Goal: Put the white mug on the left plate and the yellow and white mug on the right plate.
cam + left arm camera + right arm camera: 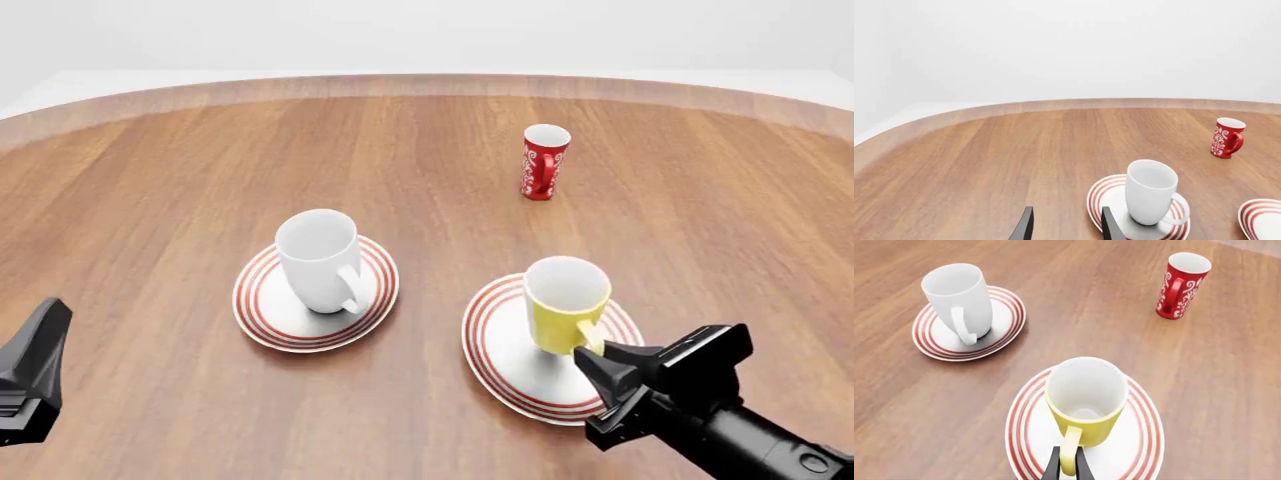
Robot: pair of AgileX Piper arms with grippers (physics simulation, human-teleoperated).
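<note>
White mug [320, 260] stands upright on the left plate [267, 315], its loop handle turned toward the arms' side of the tabletop [160, 170]. In the left wrist view the same mug [1150, 191] sits on its red-ringed plate [1101, 192] just beside the left gripper [1063, 225], whose two dark fingers are spread apart with only bare wood between them; it holds nothing. In the front view that gripper [34, 375] shows only as a dark shape at the near left edge, well apart from the plate.

Yellow and white mug [566, 302] stands upright on the right plate [501, 350], yellow outside and white inside, with its handle pointing toward the right gripper [603, 368]. The right wrist view shows this mug [1086, 402] near the middle of its plate [1024, 425], and the right gripper [1068, 466] with its fingers pressed against either side of the yellow handle, clamped on it.

Farther back on the tabletop, well apart from both plates, a slim red cup [543, 161] with white script stands upright.
</note>
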